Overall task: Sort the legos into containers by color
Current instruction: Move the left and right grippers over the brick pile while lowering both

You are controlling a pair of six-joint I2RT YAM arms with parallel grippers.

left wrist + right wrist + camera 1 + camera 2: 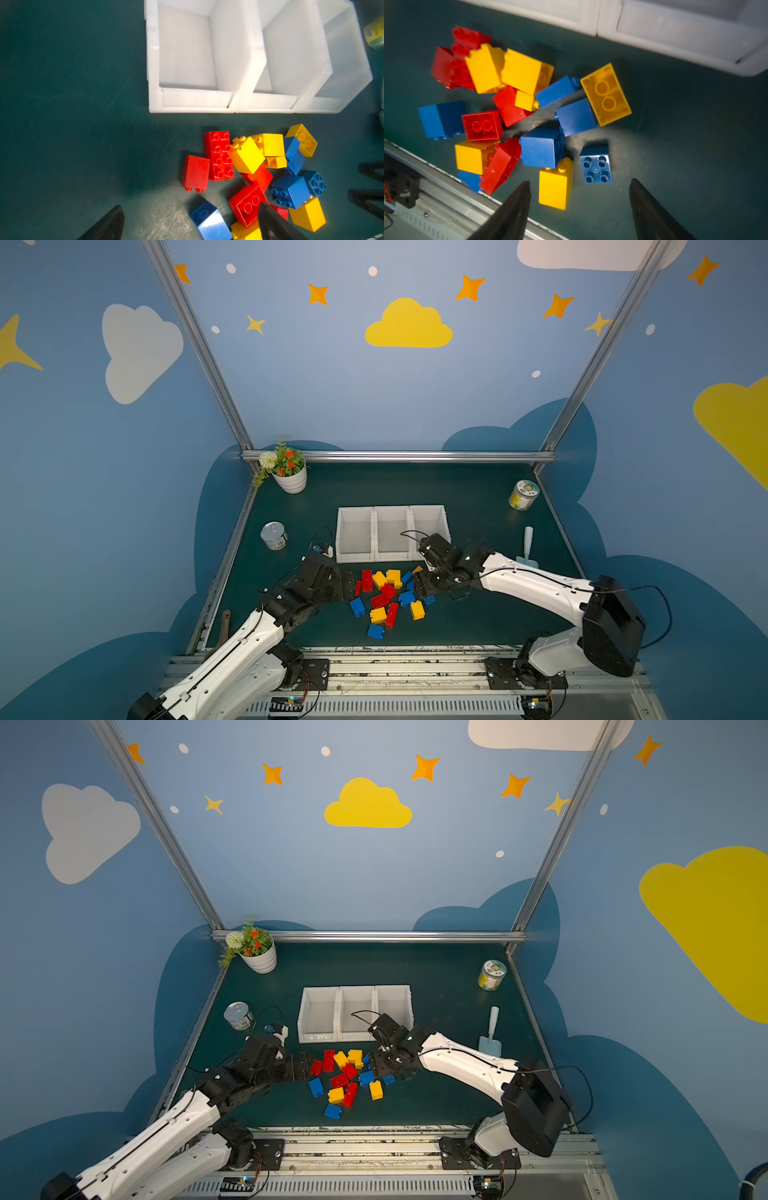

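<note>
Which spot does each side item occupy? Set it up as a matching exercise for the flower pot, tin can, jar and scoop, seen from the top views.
Things:
1. flower pot
2. tin can
3. jar
4. pale blue scoop

Places:
A. right side, handle pointing toward the back
B. back left corner
C. back right
D. left of the white bins

Pairs: 1-B, 2-D, 3-C, 4-A

Right tool spread wide, yellow brick between its tips, studded blue brick just beside it
</note>
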